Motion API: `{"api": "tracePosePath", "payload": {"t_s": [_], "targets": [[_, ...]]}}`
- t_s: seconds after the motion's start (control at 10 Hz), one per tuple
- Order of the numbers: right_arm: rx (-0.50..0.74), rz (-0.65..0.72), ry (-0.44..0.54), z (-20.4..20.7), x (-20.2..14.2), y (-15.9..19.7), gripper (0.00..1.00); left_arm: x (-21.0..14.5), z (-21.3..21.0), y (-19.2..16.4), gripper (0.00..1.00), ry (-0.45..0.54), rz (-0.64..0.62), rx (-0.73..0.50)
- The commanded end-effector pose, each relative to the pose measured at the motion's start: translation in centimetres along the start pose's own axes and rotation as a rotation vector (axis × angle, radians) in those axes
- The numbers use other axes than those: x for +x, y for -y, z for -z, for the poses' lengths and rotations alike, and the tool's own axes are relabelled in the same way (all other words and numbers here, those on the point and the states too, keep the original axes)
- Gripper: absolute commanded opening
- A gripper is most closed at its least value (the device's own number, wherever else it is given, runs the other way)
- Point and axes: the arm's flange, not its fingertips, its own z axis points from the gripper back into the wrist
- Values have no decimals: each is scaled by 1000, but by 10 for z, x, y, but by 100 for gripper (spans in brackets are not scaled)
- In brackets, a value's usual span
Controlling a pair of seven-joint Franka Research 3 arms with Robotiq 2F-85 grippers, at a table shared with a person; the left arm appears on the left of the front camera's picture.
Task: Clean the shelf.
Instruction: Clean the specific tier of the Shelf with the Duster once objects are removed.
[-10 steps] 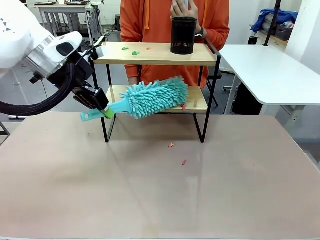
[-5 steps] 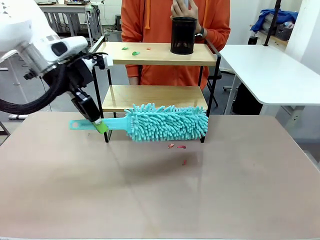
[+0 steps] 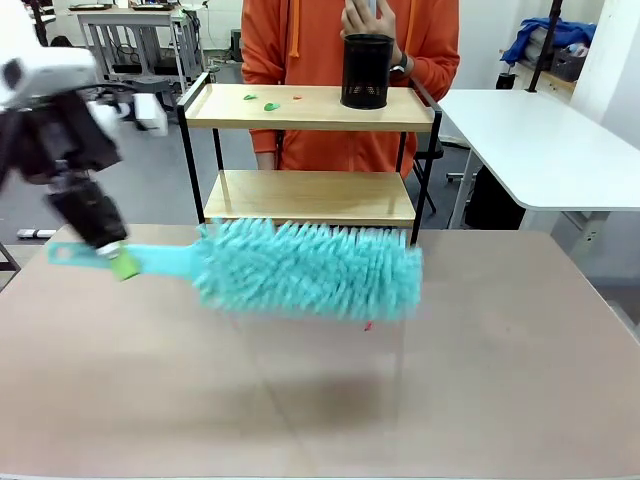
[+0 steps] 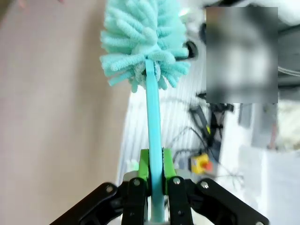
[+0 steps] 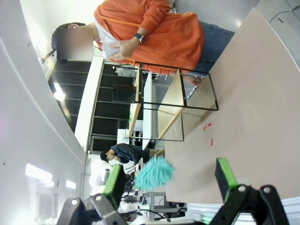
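Left side, front view: the left gripper (image 3: 117,262) appears blurred at the table's left edge, pointing down. Its two green pads are pressed tight on the handle of a teal duster (image 3: 305,270). The left wrist view confirms the grip: the fingers (image 4: 145,165) pinch the thin handle from both sides, and the fluffy head (image 4: 143,42) stands out beyond them.

Duster: held roughly level, handle to the left, head to the right. The head lies across the front of the shelf's feet and hides the lower parts of the legs. It is held clear of the table (image 3: 500,380).

Centre: the shelf (image 3: 310,195) stands upright at the far middle of the table, directly in front of a person in an orange top (image 3: 300,40). The lower board is bare. On the top board lie small green and red scraps (image 3: 270,104) toward the left, and a black mesh cup (image 3: 367,72) stands toward the right. One red scrap (image 3: 368,325) lies on the table just below the duster head.

Right wrist view: the right gripper (image 5: 168,178) has its fingers spread wide, with nothing between them. It is well apart from the shelf (image 5: 173,101).
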Motion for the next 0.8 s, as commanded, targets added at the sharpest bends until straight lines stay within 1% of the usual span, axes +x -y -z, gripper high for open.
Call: {"api": "tracePosePath", "payload": {"t_s": [0.0, 0.1, 0.3, 0.4, 0.5, 0.6, 0.7], "targets": [[21, -25, 17, -1, 1, -2, 100, -56, -34, 22, 13, -70, 174, -112], [21, -25, 17, -1, 1, -2, 100, -96, -59, 36, 13, 6, 188, -100], [21, -25, 17, -1, 1, -2, 100, -160, -92, 59, 13, 233, 70, 52], [21, -25, 17, -1, 1, -2, 100, -194, -104, 66, 13, 389, -40, 159], [21, -25, 17, -1, 1, -2, 100, -233, -117, 69, 13, 562, -138, 207], [21, -25, 17, -1, 1, -2, 100, -276, -130, 66, 13, 788, -223, 178], [21, -25, 17, -1, 1, -2, 100, -304, -139, 57, 13, 1025, -348, 152]]}}
